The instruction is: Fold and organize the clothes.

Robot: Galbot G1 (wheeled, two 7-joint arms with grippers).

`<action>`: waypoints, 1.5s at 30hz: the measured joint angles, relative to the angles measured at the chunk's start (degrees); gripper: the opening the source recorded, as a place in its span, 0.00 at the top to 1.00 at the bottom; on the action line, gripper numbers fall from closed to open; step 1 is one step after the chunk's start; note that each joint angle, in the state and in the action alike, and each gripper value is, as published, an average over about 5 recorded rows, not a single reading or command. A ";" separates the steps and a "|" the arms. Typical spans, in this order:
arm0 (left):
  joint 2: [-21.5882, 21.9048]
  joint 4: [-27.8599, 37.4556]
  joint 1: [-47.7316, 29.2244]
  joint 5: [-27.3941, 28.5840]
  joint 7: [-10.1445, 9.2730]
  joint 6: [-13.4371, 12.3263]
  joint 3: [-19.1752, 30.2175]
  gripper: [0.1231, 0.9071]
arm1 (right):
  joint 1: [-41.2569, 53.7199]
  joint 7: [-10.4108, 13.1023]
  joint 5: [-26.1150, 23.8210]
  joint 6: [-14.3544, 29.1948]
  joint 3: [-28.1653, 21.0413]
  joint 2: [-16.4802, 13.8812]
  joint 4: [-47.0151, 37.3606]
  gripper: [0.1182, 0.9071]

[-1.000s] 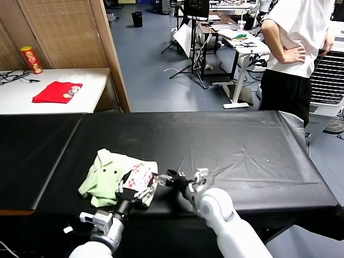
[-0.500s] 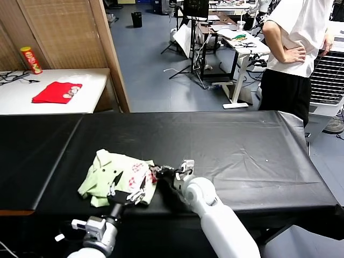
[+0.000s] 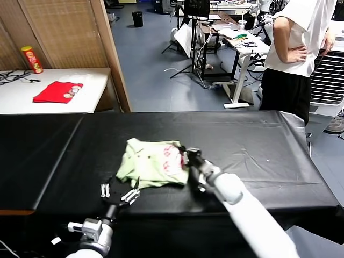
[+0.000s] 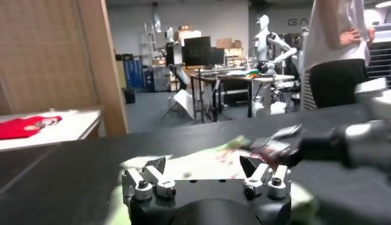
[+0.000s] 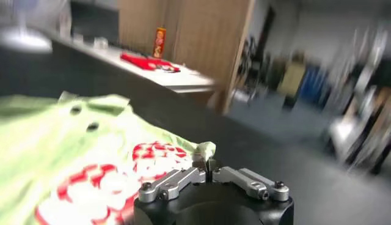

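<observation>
— Where is the T-shirt (image 3: 153,163) compared with a second ago?

— It was bunched at the lower left of the head view, close to the front edge of the black tabletop (image 3: 258,140). Now it lies nearer the middle of the frame, farther from that edge and spread a little flatter, its pinkish-red print (image 3: 173,155) on its right side.

— What did that?

— My right tool (image 3: 186,152). Its fingers were apart a second ago; now they are pinched together on the shirt's right edge beside the print, and my right wrist view shows the cloth caught between them.

— And your left?

— My left tool (image 3: 119,194) has dropped off the cloth. It sits at the lower left, just below the shirt, fingers spread wide, holding nothing.
</observation>
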 joint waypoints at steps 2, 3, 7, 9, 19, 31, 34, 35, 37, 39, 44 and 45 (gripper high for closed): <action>0.02 0.24 0.20 -0.70 -0.37 -0.03 -0.31 0.14 | -1.75 1.73 -0.15 0.98 1.29 -3.14 2.09 0.77; 0.02 0.37 0.31 -1.10 -0.59 -0.09 -0.44 0.14 | -2.90 2.66 -0.20 1.41 2.09 -4.56 3.38 0.71; 0.35 0.99 0.84 -2.90 -1.09 -1.43 -0.79 0.14 | -9.39 5.12 -0.86 2.78 6.34 -8.64 9.49 0.41; 0.75 1.22 1.16 -4.14 -0.79 -2.86 -0.97 0.14 | -13.43 5.66 -1.00 3.03 8.92 -9.65 12.89 0.29; 3.36 -0.08 5.47 -7.93 -1.56 -5.37 -3.10 0.14 | -35.29 11.44 5.48 -1.62 22.28 -8.00 28.54 0.14; 4.57 -4.02 16.71 -9.53 -3.53 -6.28 -8.22 0.14 | -58.17 18.56 14.04 -0.41 28.08 1.06 41.72 0.14; 4.21 -4.59 18.77 -10.55 -4.09 -6.19 -9.14 0.14 | -61.31 19.74 13.32 0.21 27.51 2.16 43.12 0.14; 4.16 -4.82 19.41 -10.90 -4.26 -6.01 -9.43 0.14 | -62.21 20.17 13.06 0.31 27.26 2.39 43.51 0.14; 4.23 -5.31 20.59 -11.60 -4.51 -5.45 -10.02 0.14 | -63.86 21.05 12.69 0.30 26.71 2.75 44.22 0.14; 4.41 -5.83 21.62 -12.29 -4.65 -4.73 -10.59 0.14 | -65.15 21.87 12.60 -0.07 26.20 2.92 44.78 0.14; 4.95 -7.11 23.63 -13.86 -4.76 -3.33 -11.85 0.14 | -67.07 23.98 12.95 -2.36 24.88 3.01 46.11 0.14; 5.03 -7.26 23.91 -14.12 -4.74 -3.22 -12.07 0.14 | -67.28 24.24 12.99 -2.77 24.68 3.01 46.31 0.14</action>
